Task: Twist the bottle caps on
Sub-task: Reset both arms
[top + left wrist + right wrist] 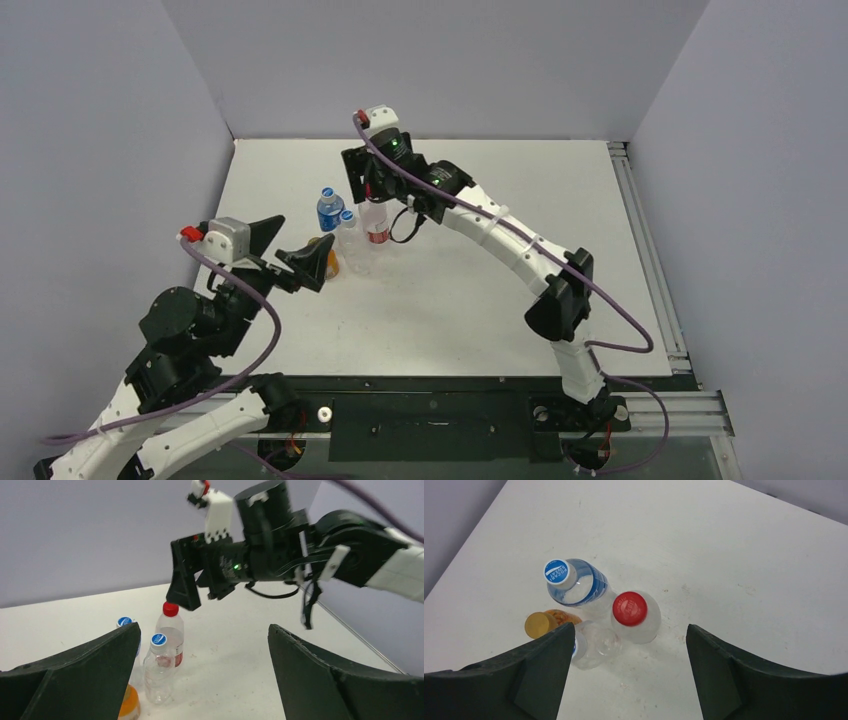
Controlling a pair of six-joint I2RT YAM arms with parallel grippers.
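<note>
Four bottles stand close together at the table's left centre, each with a cap on top. In the right wrist view I see the red cap (629, 608), one blue-and-white cap (556, 572), the orange-gold cap (538, 624), and the second blue-and-white cap (576, 646) half hidden behind my finger. My right gripper (630, 630) is open and empty, hovering just above the red-capped bottle (376, 228). My left gripper (204, 630) is open and empty, near the bottles and pointing at them; the orange bottle (130, 705) is by its left finger.
Grey walls close in the table at the back and both sides. A metal rail (640, 230) runs along the right edge. The bare white tabletop (520, 330) stretches to the right of the bottles.
</note>
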